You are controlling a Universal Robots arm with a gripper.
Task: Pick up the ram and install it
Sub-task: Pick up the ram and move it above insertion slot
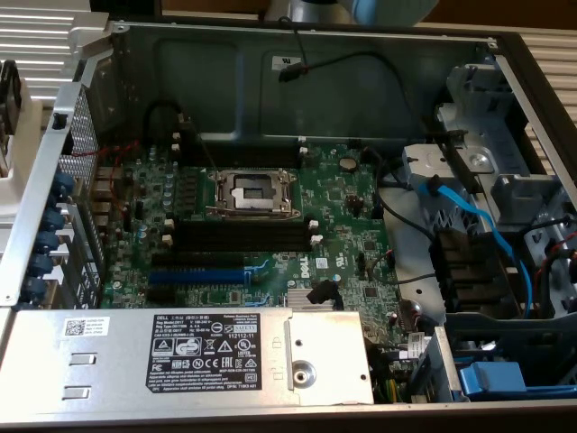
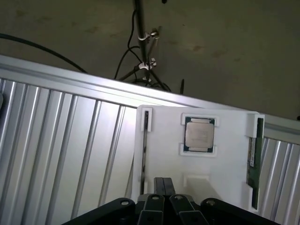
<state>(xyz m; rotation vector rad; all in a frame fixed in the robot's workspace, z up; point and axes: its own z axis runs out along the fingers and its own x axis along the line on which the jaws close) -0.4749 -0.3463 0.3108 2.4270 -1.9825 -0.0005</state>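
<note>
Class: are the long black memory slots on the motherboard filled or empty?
Empty: the memory slots show bare black channels, no green stick. The ram sits at the edge of the white tray.

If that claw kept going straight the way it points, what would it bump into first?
The shut gripper would probably meet the white tray first, on a bare patch near the processor chip, not the ram slotted at the tray's edge. Depth is unclear.
</note>
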